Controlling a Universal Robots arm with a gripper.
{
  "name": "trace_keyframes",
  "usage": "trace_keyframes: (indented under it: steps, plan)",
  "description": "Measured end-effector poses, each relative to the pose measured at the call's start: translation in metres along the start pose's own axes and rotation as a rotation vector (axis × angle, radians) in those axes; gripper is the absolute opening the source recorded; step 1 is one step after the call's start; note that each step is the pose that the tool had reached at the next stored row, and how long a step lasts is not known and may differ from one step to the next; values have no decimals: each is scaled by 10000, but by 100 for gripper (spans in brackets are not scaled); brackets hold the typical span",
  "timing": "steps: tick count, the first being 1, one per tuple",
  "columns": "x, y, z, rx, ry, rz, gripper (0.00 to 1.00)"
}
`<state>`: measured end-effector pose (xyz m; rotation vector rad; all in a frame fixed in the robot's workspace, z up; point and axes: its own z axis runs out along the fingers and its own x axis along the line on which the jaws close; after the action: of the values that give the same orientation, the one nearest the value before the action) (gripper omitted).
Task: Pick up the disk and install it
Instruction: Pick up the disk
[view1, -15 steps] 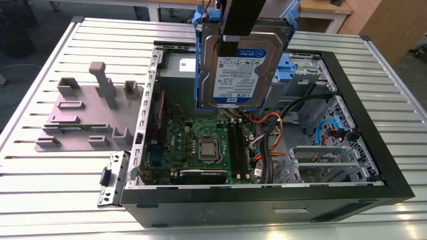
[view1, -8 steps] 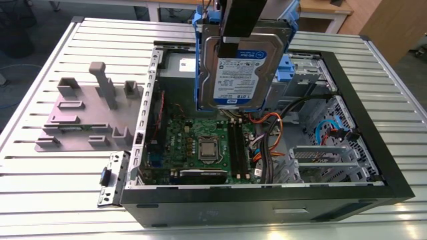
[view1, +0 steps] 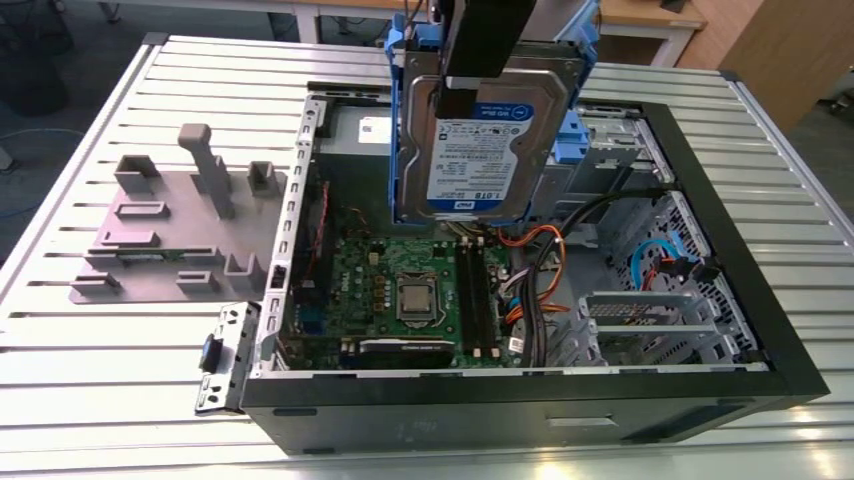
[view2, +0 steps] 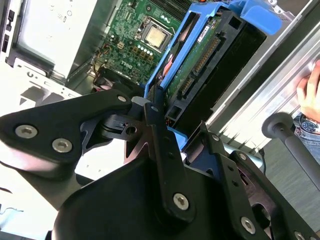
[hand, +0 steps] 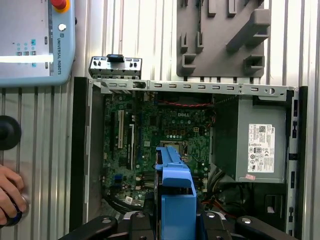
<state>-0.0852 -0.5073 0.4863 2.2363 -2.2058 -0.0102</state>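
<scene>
**Disk held upright over the open case**

The disk (view1: 487, 150) hangs upright in the exterior view, its white-and-blue label facing the camera. Its blue bracket frame (view1: 396, 130) is clipped along both long sides. In the second wrist view the disk's green circuit-board side (view2: 197, 60) shows, edge on inside the same frame. The gripper (view1: 470, 100) comes down from above and is clamped on the disk. One dark finger (view2: 155, 125) presses flat against the drive's face, and the jaws are closed to the drive's thickness.

The disk is over the inside of the computer case (view1: 534, 405), which lies on its side with its panel off. Below it are the green motherboard (view1: 400, 270), with its square processor (view1: 415, 298), and a bundle of orange cables (view1: 541, 240). The first wrist view looks down past the blue frame (hand: 176, 200) to the board, and the grey power supply (hand: 260, 145) sits in one corner of the case.

The case rests on a ribbed metal table (view1: 107, 370). A grey stand (view1: 174, 230) with upright posts lies just beside it, on the exterior view's left. A teach pendant (hand: 30, 45) lies on the table, and a person's hand (hand: 7, 195) rests near it.
</scene>
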Motion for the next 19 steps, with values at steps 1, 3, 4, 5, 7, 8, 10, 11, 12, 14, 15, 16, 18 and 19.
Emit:
trace_keyframes:
  steps: [1, 3, 4, 5, 7, 8, 10, 11, 12, 14, 15, 16, 18, 19]
  plan:
    - [3, 0, 0, 0, 0, 0, 36]
    - [9, 0, 0, 0, 0, 0, 36]
    - [12, 0, 0, 0, 0, 0, 36]
    - [15, 0, 0, 0, 0, 0, 36]
    - [21, 0, 0, 0, 0, 0, 36]
    - [24, 0, 0, 0, 0, 0, 36]
    - [30, 1, 1, 0, 0, 0, 36]
    - [32, 1, 0, 0, 1, 0, 36]
    - [35, 1, 0, 0, 1, 0, 36]
    - [41, 1, 0, 0, 1, 0, 36]
    - [44, 1, 1, 0, 0, 0, 36]
    - [48, 1, 1, 1, -1, 0, 36]
    - [53, 1, 1, 0, 0, 0, 36]
    - [57, 1, 1, 1, 0, 0, 36]
